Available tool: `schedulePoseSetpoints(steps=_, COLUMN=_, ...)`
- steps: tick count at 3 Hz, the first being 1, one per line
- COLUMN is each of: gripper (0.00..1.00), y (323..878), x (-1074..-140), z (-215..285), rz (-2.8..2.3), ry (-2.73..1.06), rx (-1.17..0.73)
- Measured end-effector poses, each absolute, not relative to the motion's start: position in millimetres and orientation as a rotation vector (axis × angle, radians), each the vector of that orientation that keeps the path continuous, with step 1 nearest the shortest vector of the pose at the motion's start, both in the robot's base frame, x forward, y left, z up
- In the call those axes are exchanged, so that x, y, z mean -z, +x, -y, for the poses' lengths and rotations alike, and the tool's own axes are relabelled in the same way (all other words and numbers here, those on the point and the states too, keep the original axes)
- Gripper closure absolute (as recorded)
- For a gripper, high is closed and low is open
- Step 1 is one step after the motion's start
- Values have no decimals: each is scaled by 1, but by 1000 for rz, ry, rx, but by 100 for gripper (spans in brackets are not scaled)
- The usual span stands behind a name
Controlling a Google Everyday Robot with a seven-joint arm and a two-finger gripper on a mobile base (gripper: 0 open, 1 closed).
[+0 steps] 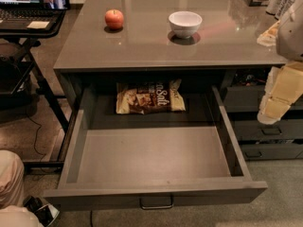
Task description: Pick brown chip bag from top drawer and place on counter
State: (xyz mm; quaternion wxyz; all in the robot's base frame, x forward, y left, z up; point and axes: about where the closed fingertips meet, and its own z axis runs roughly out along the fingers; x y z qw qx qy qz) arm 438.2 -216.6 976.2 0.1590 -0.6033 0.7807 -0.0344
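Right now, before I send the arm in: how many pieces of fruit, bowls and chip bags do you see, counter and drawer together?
Apple: 1, on the counter
White bowl: 1, on the counter
Brown chip bag: 1, lying at the back of the open top drawer
Total: 3
The pincer hangs at the right edge, outside the drawer, apart from the bag.

Speckled floor [14, 134], black laptop stand [51, 26] at left.

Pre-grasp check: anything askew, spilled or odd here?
Nothing stands out. The chip bag lies flat at the back of the open drawer. The apple and bowl sit upright on the counter. The tool hangs right of the drawer.
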Motion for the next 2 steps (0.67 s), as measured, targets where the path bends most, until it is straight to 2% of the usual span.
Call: schedulePoseSetpoints(steps=2, gripper=0, y=448, x=-965, z=204, rz=-2206, ry=-1647, rx=42)
